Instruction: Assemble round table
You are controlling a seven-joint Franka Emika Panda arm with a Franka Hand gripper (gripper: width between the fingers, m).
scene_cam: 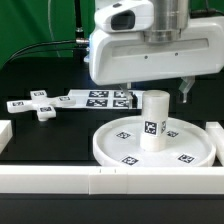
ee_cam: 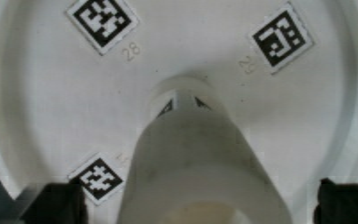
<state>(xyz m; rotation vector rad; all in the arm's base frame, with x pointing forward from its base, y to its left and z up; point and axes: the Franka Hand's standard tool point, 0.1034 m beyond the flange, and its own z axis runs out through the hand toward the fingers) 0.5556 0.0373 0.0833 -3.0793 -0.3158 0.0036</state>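
Observation:
The large rimmed round disc (scene_cam: 125, 148) lies flat on the table, with tags on its face. The short cylindrical leg (scene_cam: 153, 120) stands upright at its middle. My gripper (scene_cam: 158, 91) hangs just above the leg's top, and one dark finger (scene_cam: 187, 90) shows to the exterior view's right of it. In the wrist view the leg (ee_cam: 197, 150) rises between my two fingers (ee_cam: 51, 205), with a gap on each side, over the disc (ee_cam: 194, 40). The gripper (ee_cam: 197, 208) is open. The small cross-shaped piece (scene_cam: 40, 105) lies at the exterior view's left.
The marker board (scene_cam: 100, 98) lies behind the disc. White border blocks run along the front (scene_cam: 60, 180), the exterior view's left (scene_cam: 4, 130) and the exterior view's right (scene_cam: 215, 135). A green backdrop stands behind.

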